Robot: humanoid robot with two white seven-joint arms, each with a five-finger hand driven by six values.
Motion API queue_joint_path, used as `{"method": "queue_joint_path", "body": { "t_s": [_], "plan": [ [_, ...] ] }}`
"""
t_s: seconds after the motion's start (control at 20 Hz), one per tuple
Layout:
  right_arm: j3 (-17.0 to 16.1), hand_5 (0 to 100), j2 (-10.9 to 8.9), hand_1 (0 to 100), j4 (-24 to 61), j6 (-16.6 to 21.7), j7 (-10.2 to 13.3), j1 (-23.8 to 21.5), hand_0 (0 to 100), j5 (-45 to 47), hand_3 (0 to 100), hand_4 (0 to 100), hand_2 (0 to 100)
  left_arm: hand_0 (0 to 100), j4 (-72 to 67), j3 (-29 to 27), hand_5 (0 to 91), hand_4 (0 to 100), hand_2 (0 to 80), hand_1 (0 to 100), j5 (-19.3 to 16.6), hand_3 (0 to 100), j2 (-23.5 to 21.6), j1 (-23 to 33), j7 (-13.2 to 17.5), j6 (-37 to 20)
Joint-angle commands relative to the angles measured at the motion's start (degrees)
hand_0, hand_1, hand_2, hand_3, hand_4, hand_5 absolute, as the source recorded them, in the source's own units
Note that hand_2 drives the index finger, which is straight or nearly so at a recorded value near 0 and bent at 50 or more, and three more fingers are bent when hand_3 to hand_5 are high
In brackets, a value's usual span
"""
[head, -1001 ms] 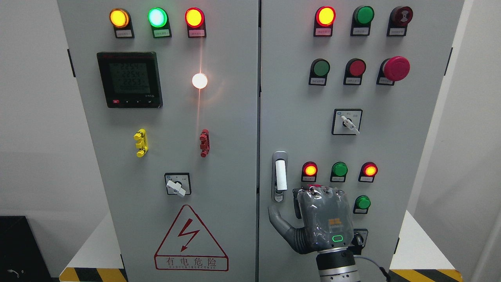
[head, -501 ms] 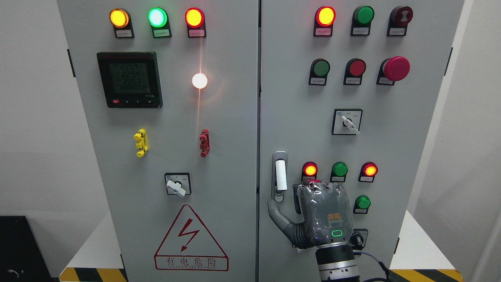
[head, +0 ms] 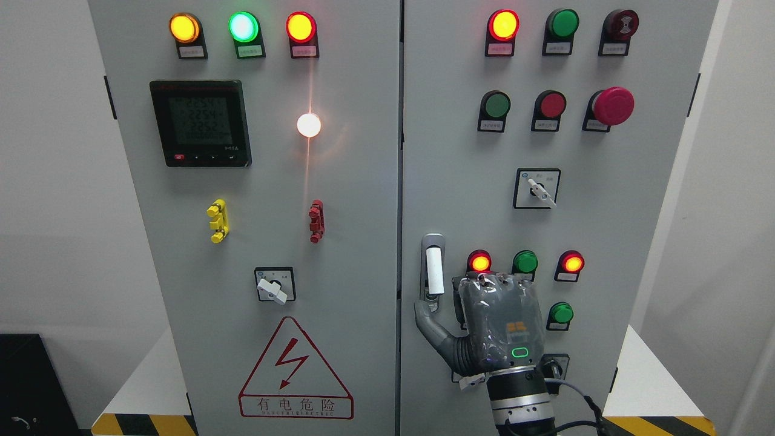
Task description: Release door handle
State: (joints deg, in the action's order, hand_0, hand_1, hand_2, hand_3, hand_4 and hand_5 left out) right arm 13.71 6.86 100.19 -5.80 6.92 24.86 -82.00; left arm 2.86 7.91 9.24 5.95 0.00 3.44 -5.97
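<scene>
Right hand (head: 484,321): back facing camera, thumb out, fingers loose, gripping nothing, just beside the door handle (head: 433,272) on the cabinet (head: 460,181).

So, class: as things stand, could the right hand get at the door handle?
Probably yes. The right hand sits low on the right door, just right of and below the handle, its thumb tip about at the handle's foot. Nothing lies between them, so a short move up and left should do.

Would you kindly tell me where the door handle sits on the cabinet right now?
In the head view, the door handle stands upright at the left edge of the right door, left of a lit red lamp and just above the right hand.
</scene>
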Motion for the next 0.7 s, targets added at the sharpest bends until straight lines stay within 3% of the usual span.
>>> {"method": "queue_joint_path", "body": {
  "t_s": [0.0, 0.65],
  "plan": [
    [0.01, 100, 0.08, 32, -1.13, 0.0, -0.06, 0.8, 31, 0.0, 100, 100, 96, 12, 0.04, 0.0, 0.0, 0, 0.0, 56, -0.02, 0, 0.02, 0.53, -0.01, -0.01],
    [0.01, 100, 0.08, 32, -1.57, -0.27, -0.06, 1.42, 36, 0.0, 100, 100, 96, 12, 0.04, 0.0, 0.0, 0, 0.0, 56, -0.02, 0, 0.02, 0.53, -0.01, -0.01]
  ]
}}
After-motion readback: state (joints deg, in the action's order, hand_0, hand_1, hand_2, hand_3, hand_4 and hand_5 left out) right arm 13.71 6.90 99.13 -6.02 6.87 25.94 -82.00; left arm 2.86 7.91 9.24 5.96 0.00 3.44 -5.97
